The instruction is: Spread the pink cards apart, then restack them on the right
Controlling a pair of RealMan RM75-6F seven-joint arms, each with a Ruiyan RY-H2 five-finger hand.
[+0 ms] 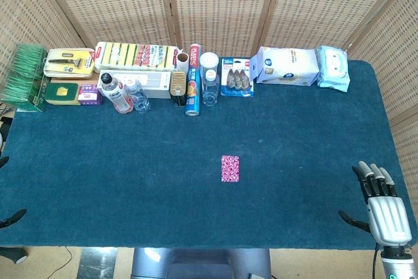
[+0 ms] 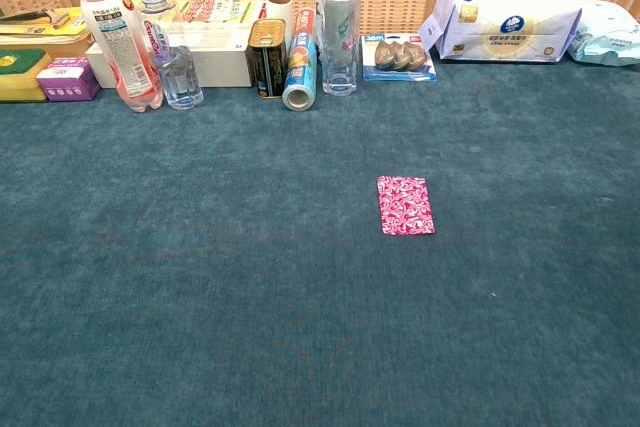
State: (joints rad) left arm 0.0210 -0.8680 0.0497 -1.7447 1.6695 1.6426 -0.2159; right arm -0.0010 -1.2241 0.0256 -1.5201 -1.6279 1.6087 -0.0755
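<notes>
- The right hand (image 1: pixel 382 208) is being held open and empty at the near right table edge, fingers extended, well apart from the cards.
- Of the left hand, only dark tips (image 1: pixel 13 217) are being shown at the near left edge; its state cannot be told.
- The pink cards (image 2: pixel 405 204) are lying as one flat stack mid-table on the blue cloth (image 2: pixel 200 277); they are being judged light, thin and slippery, best slid from above or pinched at an edge.
- Bottles (image 2: pixel 118 32) and packets are standing along the far edge.

Both views are evenly and brightly lit from above; only short, soft shadows are cast beneath the bottles (image 2: pixel 128 42). Faint glare is seen on the wipes packet (image 2: pixel 510 22). Focus is kept sharp throughout, and no marked bending is noticed at the edges.
</notes>
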